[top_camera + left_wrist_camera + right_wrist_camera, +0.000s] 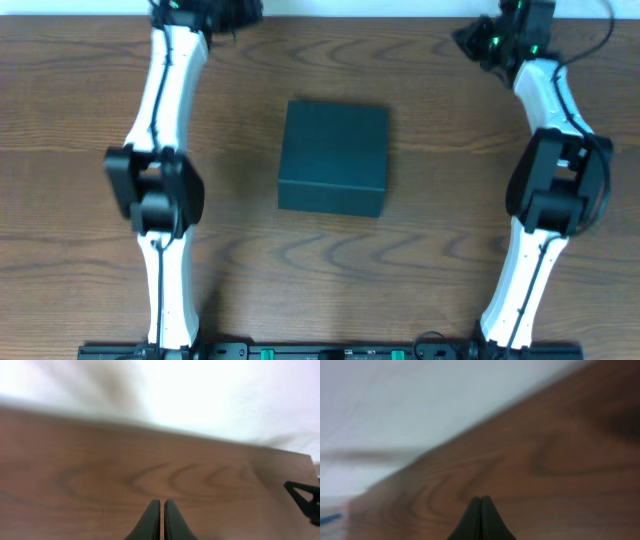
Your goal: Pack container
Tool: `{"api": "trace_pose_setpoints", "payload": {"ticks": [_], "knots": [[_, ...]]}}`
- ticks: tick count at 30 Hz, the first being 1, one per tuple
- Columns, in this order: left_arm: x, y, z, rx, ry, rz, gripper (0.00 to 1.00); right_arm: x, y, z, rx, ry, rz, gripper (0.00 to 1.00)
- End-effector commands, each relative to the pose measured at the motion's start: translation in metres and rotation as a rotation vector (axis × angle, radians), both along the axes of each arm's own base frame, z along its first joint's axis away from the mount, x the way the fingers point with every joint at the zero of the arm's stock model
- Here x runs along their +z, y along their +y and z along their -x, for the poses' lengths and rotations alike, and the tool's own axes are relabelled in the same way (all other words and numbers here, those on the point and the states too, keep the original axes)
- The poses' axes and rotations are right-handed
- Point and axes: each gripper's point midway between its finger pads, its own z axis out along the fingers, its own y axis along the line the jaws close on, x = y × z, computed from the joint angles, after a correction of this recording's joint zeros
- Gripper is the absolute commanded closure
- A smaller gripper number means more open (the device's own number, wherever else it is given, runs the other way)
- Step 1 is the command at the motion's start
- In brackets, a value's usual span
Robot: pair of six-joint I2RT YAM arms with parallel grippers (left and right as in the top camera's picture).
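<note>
Wood-grain table (440,250) holds the closed dark container (334,157).

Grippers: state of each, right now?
Left gripper: closed, holding nothing.
Right gripper: closed, holding nothing.

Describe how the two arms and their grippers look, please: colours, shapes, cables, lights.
The left arm and the right arm both have smooth white links joined by bulky black joint housings. Small green lights glow near the right arm's far end, beside a thin dark cable. The left gripper and right gripper have dark, tapering fingers.
</note>
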Motion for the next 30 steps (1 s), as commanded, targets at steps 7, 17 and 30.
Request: {"api": "trace_pose_setpoints", "payload": {"ticks": [7,17,30], "knots": [[0.052,-0.013,0.075,-0.267,-0.049,-0.225,0.94,0.148,0.038,0.09,0.17,-0.084,0.471,0.99],[-0.008,-0.052,0.138,-0.465,0.212,-0.245,0.94,0.107,0.082,0.203,0.537,0.247,0.698,0.99],[-0.005,-0.089,0.231,-0.574,0.14,-0.356,0.94,0.166,0.058,0.33,0.359,-0.205,0.704,0.98]]}}
